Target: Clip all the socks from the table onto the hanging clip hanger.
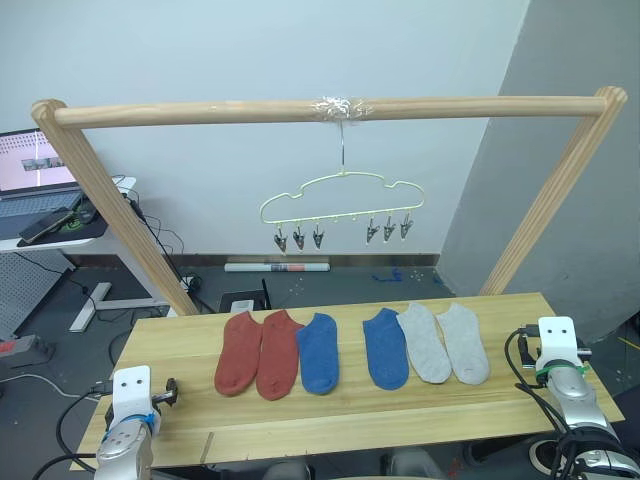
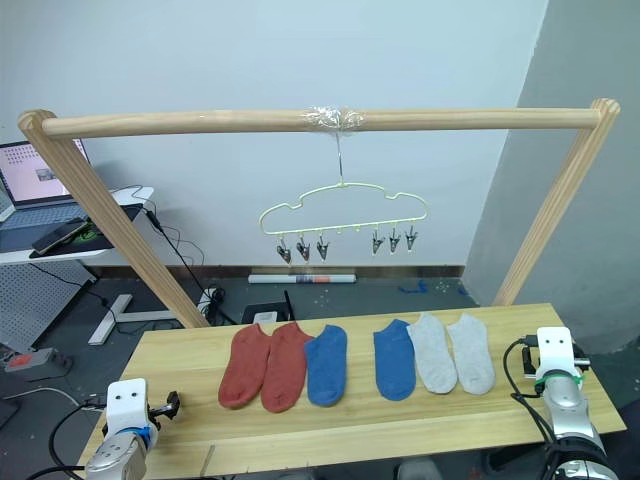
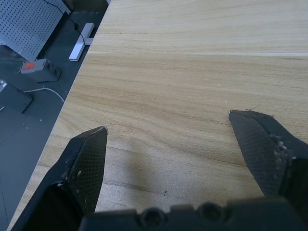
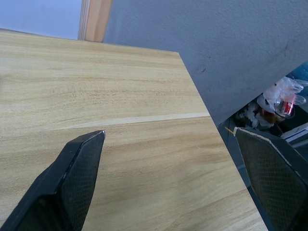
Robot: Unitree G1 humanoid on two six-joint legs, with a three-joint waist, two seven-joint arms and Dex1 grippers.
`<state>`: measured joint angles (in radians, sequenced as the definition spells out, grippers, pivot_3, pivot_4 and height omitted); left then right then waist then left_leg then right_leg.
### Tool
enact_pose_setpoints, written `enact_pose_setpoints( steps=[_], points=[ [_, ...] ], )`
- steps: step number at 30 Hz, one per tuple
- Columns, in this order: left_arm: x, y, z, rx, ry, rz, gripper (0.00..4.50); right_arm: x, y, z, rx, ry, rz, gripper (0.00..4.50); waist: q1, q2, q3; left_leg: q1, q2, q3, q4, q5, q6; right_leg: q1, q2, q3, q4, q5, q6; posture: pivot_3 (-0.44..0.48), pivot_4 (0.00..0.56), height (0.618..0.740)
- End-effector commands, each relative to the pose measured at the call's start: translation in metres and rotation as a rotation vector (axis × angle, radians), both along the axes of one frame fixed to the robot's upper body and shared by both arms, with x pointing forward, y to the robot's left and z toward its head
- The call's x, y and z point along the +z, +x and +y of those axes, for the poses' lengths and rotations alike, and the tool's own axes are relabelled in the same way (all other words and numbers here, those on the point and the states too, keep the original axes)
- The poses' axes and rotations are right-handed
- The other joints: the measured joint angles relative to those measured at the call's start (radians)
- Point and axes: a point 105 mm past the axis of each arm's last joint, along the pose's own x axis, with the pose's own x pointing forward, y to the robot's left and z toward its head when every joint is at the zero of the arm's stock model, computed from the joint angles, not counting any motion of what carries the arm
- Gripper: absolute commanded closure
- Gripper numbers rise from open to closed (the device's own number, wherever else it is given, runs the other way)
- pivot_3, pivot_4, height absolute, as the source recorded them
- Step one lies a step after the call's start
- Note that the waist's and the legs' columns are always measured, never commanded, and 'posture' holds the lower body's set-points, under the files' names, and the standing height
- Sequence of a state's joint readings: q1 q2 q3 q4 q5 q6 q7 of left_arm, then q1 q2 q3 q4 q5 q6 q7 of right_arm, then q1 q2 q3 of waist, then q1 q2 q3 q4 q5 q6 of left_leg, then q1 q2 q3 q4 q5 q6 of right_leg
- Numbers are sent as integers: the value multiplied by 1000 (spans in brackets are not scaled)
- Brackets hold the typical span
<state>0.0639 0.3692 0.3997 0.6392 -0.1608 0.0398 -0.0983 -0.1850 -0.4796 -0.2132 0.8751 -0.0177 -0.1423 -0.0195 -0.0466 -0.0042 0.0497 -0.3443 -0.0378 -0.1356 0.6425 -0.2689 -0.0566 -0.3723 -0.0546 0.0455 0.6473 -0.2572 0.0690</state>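
Both of my grippers sit wide open and hold nothing, the left gripper (image 3: 166, 139) at the near left corner of the desk (image 1: 350, 415) and the right gripper (image 4: 171, 144) at the near right edge, ready to start. Six soft socks (image 1: 350, 352) lie flat in a row, red, blue, then grey, so I can pick each one easily. Far above them hangs the clip hanger (image 1: 342, 205) from the wooden beam (image 1: 300, 111), its clips bare.

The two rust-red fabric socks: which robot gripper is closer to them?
Left. The left gripper hangs over the table's left corner, near the rust-red socks; the right gripper is at the far right edge.
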Motion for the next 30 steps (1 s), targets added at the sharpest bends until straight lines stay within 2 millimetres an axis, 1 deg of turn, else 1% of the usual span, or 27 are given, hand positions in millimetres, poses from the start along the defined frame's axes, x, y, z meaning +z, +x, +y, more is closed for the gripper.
enact_pose_setpoints(
  steps=[1,3,8,12,14,17,18,21,22,25,26,28,29,30],
  points=[
    [14,6,8,20,28,-49,35,16,12,1,17,-10,-61,0,0,0,0,0,0,0,0,0,0,0,0,0,0,0,0,-15,0,740],
    [19,7,8,25,49,-59,35,16,13,1,22,-6,-63,0,0,0,0,0,0,0,0,0,0,0,0,0,0,0,0,-14,0,740],
    [24,7,6,30,43,-89,35,17,16,7,60,-4,-62,0,0,0,0,0,0,0,0,0,0,0,0,0,0,0,0,-13,0,740],
    [39,13,-1,-30,16,-178,35,23,22,18,142,-26,-75,0,-3,0,0,0,0,0,0,0,0,0,0,0,0,0,0,-15,0,740],
    [50,17,-8,-81,13,-229,35,30,28,28,204,-32,-94,0,-3,0,0,0,0,0,0,0,0,0,0,0,0,0,0,-15,0,740],
    [71,25,-22,-196,57,-295,35,42,37,51,314,-2,-140,0,-3,0,0,0,0,0,0,0,0,0,0,0,0,0,-1,-13,5,740],
    [81,30,-35,-244,59,-333,35,46,40,63,365,36,-148,0,-2,0,1,0,0,0,0,0,0,0,0,0,0,0,-1,-16,14,740],
    [102,38,-59,-331,53,-404,35,53,43,87,473,121,-155,0,-1,-1,4,-1,0,0,0,0,0,0,0,0,0,-1,-1,-19,25,740],
    [109,41,-65,-354,48,-423,35,59,43,94,504,133,-166,0,2,-1,7,-1,0,0,0,0,0,0,0,0,-1,-1,-1,-25,39,740],
    [135,53,-93,-470,80,-484,35,83,46,116,623,182,-221,0,9,0,20,-1,0,-1,0,0,0,-1,0,0,-1,-1,-1,-31,51,740],
    [141,56,-99,-496,97,-495,35,89,46,122,650,192,-231,0,11,1,23,-1,0,-1,0,0,0,-1,0,0,-1,-1,-1,-34,56,740],
    [162,68,-115,-528,83,-571,433,113,45,148,792,263,-275,0,13,2,36,-1,0,-1,0,0,0,-1,0,0,-1,-1,-1,-42,69,740],
    [168,72,-122,-540,64,-598,629,124,43,159,853,297,-294,0,13,2,39,-2,0,-1,0,0,0,-1,0,0,-1,-1,-1,-45,72,740],
    [173,75,-128,-552,43,-615,916,134,42,169,902,323,-309,0,13,2,40,-2,0,-1,0,0,0,-1,0,0,-1,-1,-1,-47,73,740]
  ],
)
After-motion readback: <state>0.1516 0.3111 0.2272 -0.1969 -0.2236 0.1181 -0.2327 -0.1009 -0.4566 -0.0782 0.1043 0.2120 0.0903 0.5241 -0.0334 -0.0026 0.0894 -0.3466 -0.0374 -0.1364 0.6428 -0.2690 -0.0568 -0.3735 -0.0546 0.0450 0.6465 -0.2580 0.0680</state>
